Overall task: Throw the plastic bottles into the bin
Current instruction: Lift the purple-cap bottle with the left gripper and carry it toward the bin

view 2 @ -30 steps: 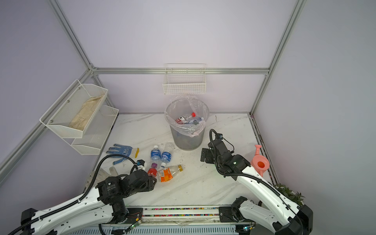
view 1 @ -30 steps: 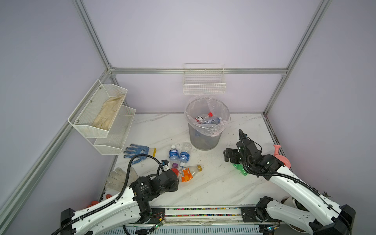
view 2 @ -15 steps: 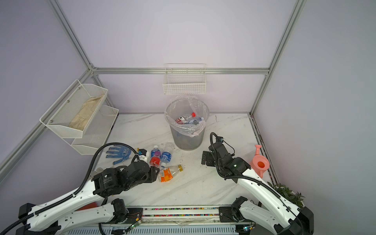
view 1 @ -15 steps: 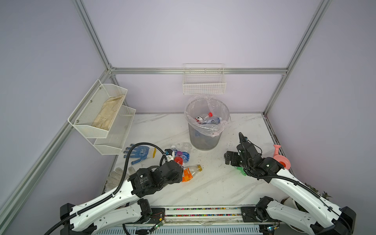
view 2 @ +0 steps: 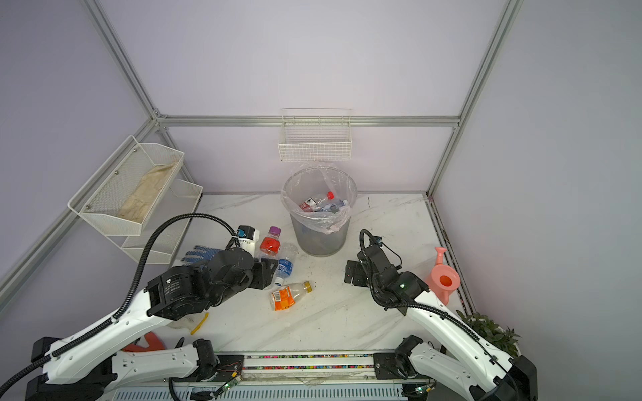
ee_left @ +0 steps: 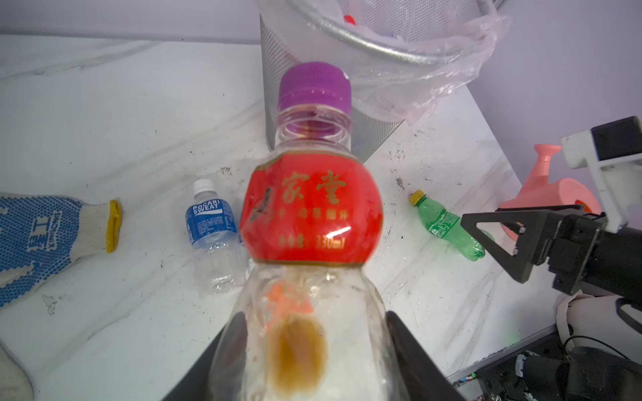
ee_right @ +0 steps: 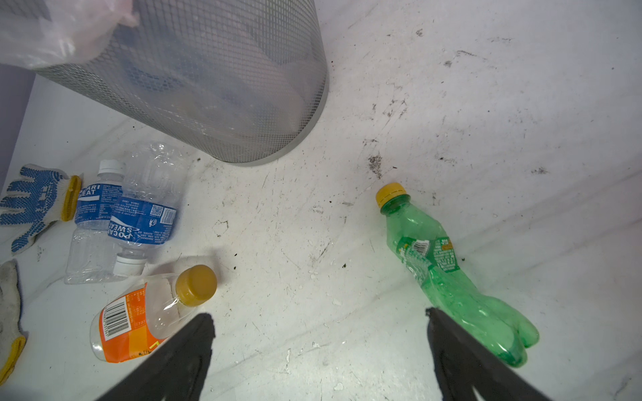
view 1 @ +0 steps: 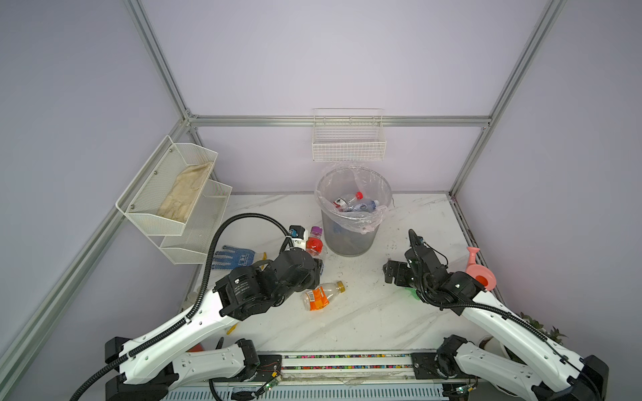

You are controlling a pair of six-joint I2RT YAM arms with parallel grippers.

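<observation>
1. Red-labelled bottle (ee_left: 311, 215), clenched low in the left jaws, hangs at the bin's (view 1: 349, 239) 9 o'clock, just beside it.
2. Carry step; next, I judge: lift above the rim, then release.
3. Right jaws: wide apart, empty, by the green bottle (ee_right: 448, 264).

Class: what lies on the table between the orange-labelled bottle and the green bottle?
Nothing. In the right wrist view the table between the orange-labelled bottle and the green bottle is bare, with only scuff marks.
</observation>
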